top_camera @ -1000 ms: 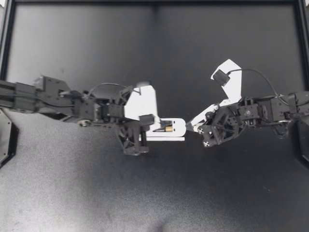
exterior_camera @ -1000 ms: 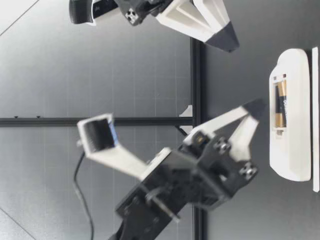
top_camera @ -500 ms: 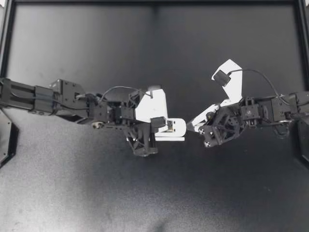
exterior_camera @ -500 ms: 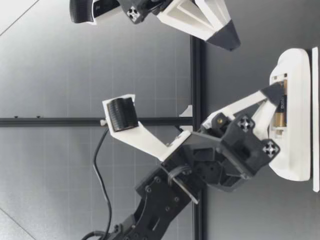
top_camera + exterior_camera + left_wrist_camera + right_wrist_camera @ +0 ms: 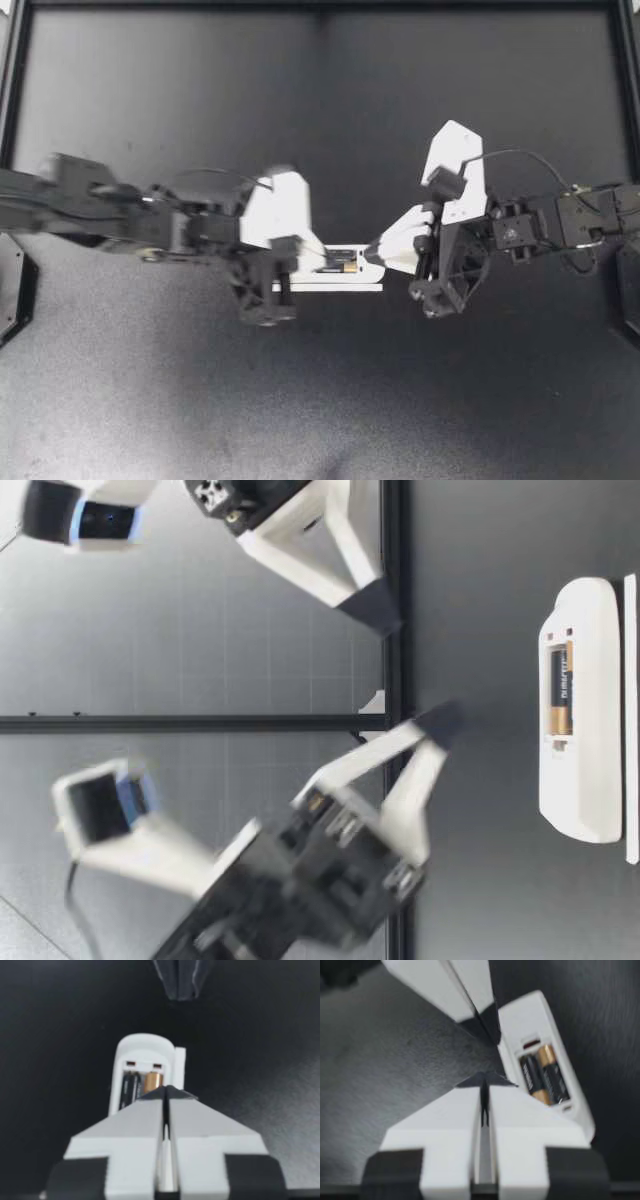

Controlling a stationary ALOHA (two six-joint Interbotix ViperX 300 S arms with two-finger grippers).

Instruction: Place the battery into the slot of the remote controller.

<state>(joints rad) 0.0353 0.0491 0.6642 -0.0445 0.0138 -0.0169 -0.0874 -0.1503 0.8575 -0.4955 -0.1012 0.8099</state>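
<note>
Find battery (image 5: 344, 266) lying in slot of remote controller (image 5: 352, 258), centre of surface (image 5: 320, 400). Note left gripper (image 5: 312, 250) and right gripper (image 5: 375, 252) closed, empty, near its ends. Avoid clipping remote: risks shifting it, unseating battery.

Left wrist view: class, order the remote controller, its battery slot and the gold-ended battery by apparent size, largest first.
1. Remote controller, partly hidden by my jaws.
2. Battery slot.
3. Gold-ended battery, also partly hidden.
</note>
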